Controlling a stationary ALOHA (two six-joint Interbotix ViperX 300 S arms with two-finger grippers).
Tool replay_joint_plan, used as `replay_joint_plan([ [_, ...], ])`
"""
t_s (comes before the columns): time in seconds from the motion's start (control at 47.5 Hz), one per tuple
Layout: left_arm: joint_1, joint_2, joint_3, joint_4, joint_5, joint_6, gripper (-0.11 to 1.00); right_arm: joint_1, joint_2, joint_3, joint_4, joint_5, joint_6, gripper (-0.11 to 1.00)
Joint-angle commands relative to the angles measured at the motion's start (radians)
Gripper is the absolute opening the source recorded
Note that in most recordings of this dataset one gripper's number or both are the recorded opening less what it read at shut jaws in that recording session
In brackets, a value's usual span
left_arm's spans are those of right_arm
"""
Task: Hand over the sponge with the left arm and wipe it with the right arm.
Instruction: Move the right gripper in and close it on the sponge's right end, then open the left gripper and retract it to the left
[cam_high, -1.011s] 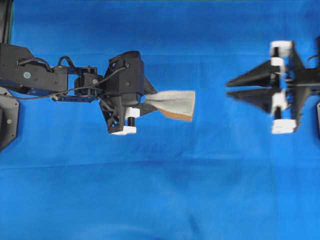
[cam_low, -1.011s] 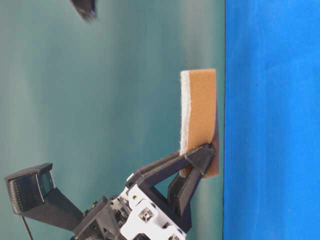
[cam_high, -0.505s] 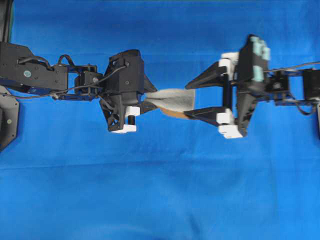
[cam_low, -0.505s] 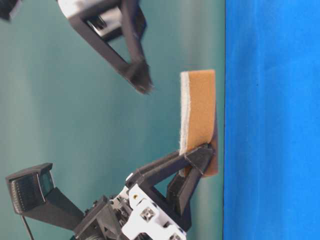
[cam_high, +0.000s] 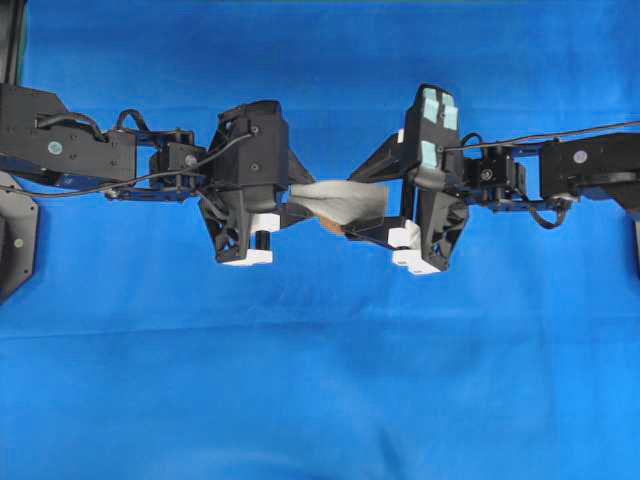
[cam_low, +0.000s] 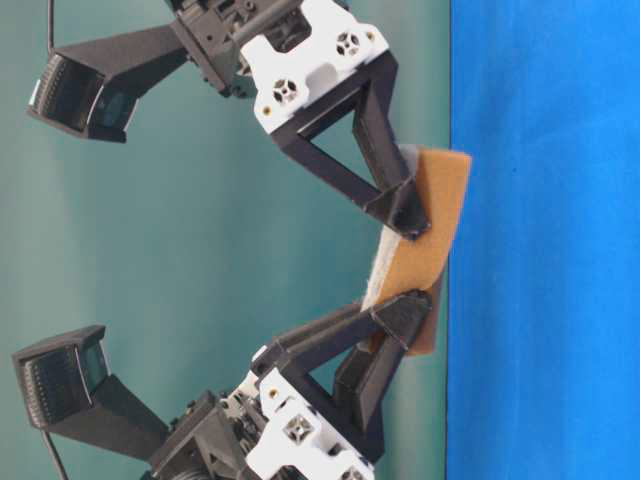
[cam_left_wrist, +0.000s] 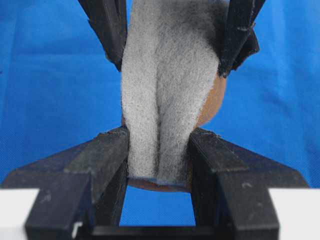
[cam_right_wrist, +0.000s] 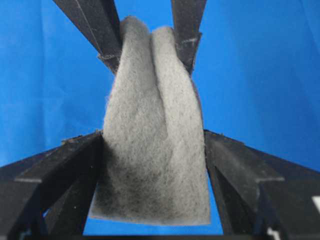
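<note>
The sponge (cam_high: 340, 198) hangs above the blue cloth between both arms, grey scouring side up and orange foam underneath. My left gripper (cam_high: 300, 200) is shut on its left end; the left wrist view shows the pad (cam_left_wrist: 165, 85) pinched and folded between the fingers (cam_left_wrist: 107, 155). My right gripper (cam_high: 350, 205), the one with teal patches, stands open with a finger on each side of the free end (cam_right_wrist: 150, 100). At table level one right fingertip (cam_low: 408, 215) presses on the sponge (cam_low: 420, 250) and bends it. The left gripper (cam_low: 400, 330) holds the lower end.
A blue cloth (cam_high: 320, 380) covers the whole table, with nothing else on it. At table level a plain teal backdrop (cam_low: 200, 250) stands behind the arms. The left arm's black cables (cam_high: 140, 180) trail along its forearm.
The right arm has come in from the right edge with its jaws spread wider. They now straddle the sponge's free end, which has bent. The left arm has held still.
</note>
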Motion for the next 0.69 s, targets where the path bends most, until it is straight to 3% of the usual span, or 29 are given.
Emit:
replay_joint_plan([
  [0.0, 0.002, -0.014, -0.018, 0.002, -0.014, 0.002, 0.29, 0.003, -0.011, -0.021, -0.008, -0.006, -0.011, 0.72],
  [0.105, 0.002, -0.014, -0.018, 0.003, -0.014, 0.005, 0.29, 0.003, -0.011, -0.023, -0.028, -0.006, -0.015, 0.62],
  [0.295, 0.002, -0.020, -0.021, 0.002, -0.028, 0.058, 0.23, 0.003, -0.012, -0.026, -0.035, -0.002, -0.021, 0.20],
  [0.611, 0.002, -0.052, -0.014, -0.003, -0.046, 0.020, 0.23, 0.002, -0.058, -0.011, -0.035, 0.014, -0.021, 0.20],
  [0.674, 0.000, -0.074, -0.003, -0.003, -0.052, 0.012, 0.37, 0.002, -0.069, -0.005, -0.037, 0.018, -0.023, 0.20],
])
